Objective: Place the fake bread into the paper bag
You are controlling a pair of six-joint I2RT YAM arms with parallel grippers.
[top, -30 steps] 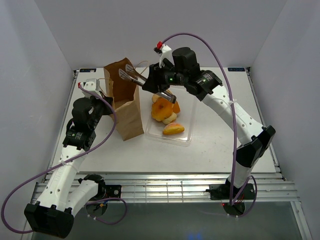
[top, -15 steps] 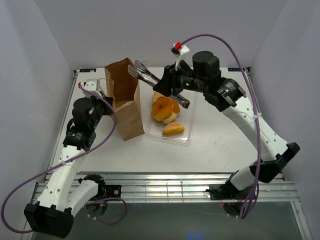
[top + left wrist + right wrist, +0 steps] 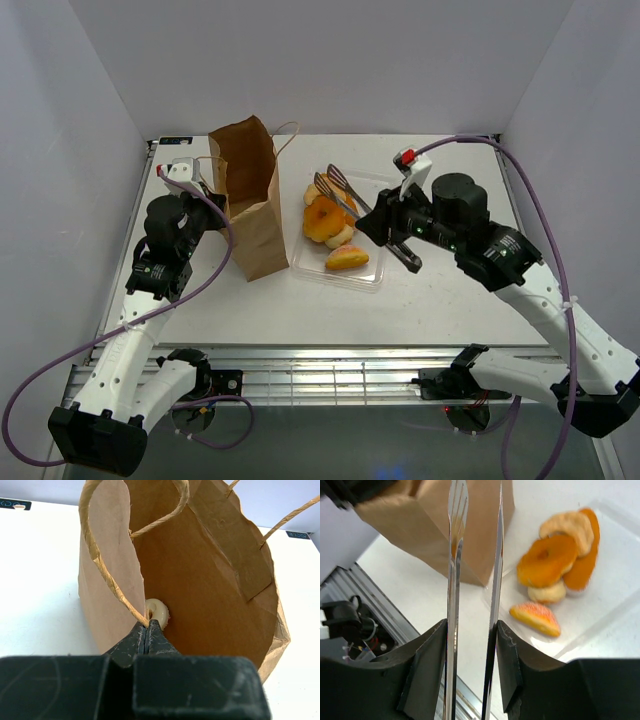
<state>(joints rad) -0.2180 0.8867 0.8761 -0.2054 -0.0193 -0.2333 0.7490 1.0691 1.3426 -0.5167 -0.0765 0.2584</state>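
Observation:
The brown paper bag [image 3: 250,200] stands upright left of the clear tray [image 3: 372,272]. My left gripper [image 3: 203,192] is shut on the bag's near rim and string handle [image 3: 107,585]; a pale ring doughnut [image 3: 158,612] lies inside the bag. Several pastries [image 3: 328,222] sit in the tray: an orange doughnut [image 3: 546,560], a cream roll [image 3: 547,593], a pink-orange wedge [image 3: 536,619]. My right gripper [image 3: 385,232] is shut on thin metal tongs [image 3: 470,565]. The empty tong tips [image 3: 330,180] hover over the tray's far end.
The tray sits mid-table, right of the bag. The table's back edge and the white walls close the space behind and at both sides. The metal rail [image 3: 330,372] runs along the near edge.
My right arm has swung right and down, carrying the tongs away from the bag's mouth to above the tray. The left arm and the bag have not moved.

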